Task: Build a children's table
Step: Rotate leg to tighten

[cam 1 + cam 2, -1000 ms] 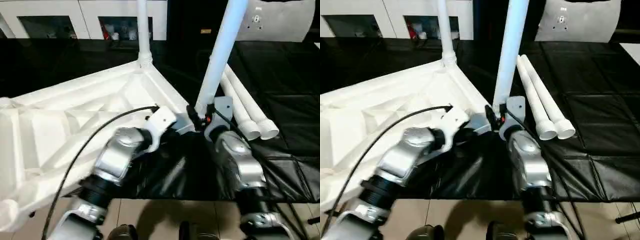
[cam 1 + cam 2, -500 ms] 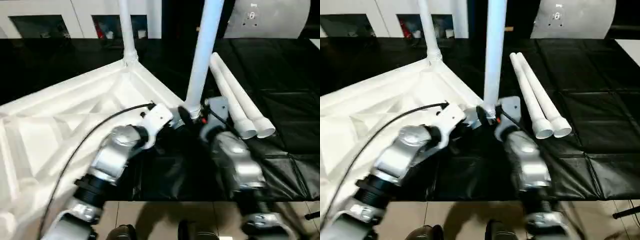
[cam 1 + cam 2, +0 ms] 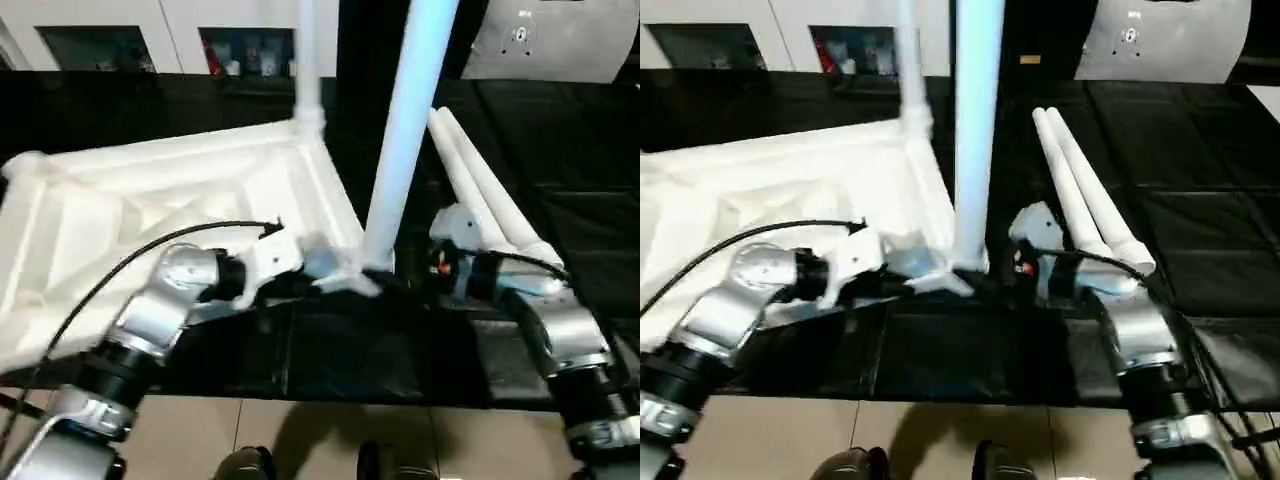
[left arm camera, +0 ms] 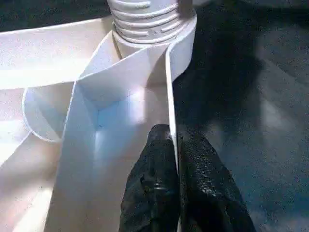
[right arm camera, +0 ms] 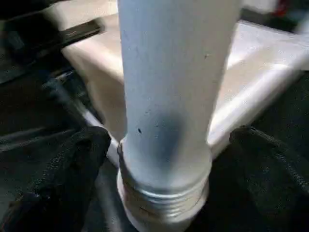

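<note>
The white table top lies upside down on the black mat, ribs up. One white leg stands in its far corner socket. A second leg stands upright at the near right corner, its threaded end sitting in the socket. My left gripper is shut on the table top's thin rim wall just beside that socket. My right gripper is open, one finger on each side of the leg's base, with a gap on the other finger's side. Two spare legs lie side by side to the right.
The black mat covers the work surface, and its front edge runs just below my forearms, with floor beyond. White cabinets line the back. A white panel stands at the back right.
The near leg has gone from tilted to upright at the corner socket. My right gripper has let go of it. The camera view has also shifted.
</note>
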